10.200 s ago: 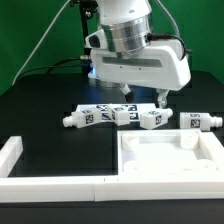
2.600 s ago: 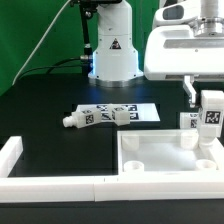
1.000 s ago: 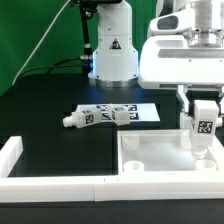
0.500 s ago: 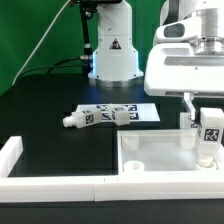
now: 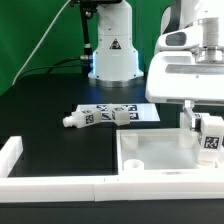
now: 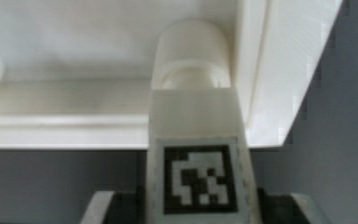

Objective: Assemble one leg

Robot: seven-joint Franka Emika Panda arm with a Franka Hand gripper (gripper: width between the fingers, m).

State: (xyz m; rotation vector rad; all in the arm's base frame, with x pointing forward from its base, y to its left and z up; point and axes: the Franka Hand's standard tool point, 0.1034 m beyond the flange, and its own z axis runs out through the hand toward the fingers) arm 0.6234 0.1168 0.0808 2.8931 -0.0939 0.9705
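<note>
At 3 o'clock in the exterior view, one leg (image 5: 211, 140) is clamped between the jaws of the gripper (image 5: 204, 126), which are drawn narrow onto its tagged end. The long axis is held near upright, with the free end directed down from the jaws toward the 3 o'clock corner of the white tabletop (image 5: 150, 138). Seating in that corner appears close but cannot be confirmed. Spare legs (image 5: 120, 115) are seen lying by the marker board (image 5: 143, 108), at 9 o'clock from the gripper.

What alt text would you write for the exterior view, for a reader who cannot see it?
The gripper holds a tagged white leg over a white panel at the exterior view's right. Two more legs lie on the black table by the marker board.
</note>
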